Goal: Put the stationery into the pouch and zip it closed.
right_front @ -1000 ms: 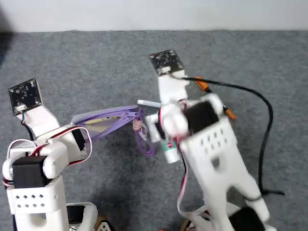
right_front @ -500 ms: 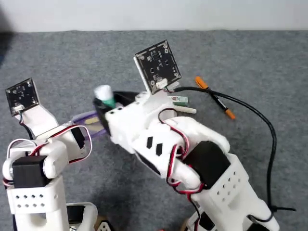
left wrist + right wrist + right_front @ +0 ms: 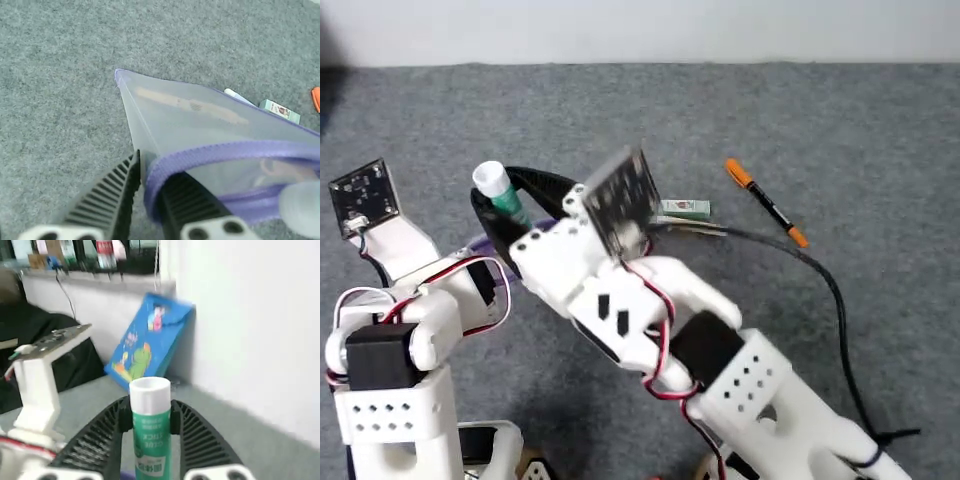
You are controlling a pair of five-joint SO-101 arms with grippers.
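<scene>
In the left wrist view my left gripper [image 3: 148,196] is shut on the purple-trimmed edge of the translucent pouch [image 3: 200,120], whose mouth it holds up off the carpet. A beige pencil-like item shows through the pouch wall. My right gripper [image 3: 150,440] is shut on a green glue stick [image 3: 150,425] with a white cap. In the high view the glue stick [image 3: 500,194] stands tilted in the right gripper [image 3: 512,210], above the pouch [image 3: 483,243]. The right arm hides most of the pouch. An orange pen [image 3: 765,202] and a small green-and-white box [image 3: 685,208] lie on the carpet to the right.
Grey carpet [image 3: 880,150] covers the table. A black cable [image 3: 820,280] runs from the right arm across the carpet's right side. A thin pale stick [image 3: 700,229] lies just below the box. The left arm [image 3: 390,350] stands at the near left.
The right arm swung left across the table with the glue stick, from the middle to above the pouch. The left arm kept still, holding the pouch.
</scene>
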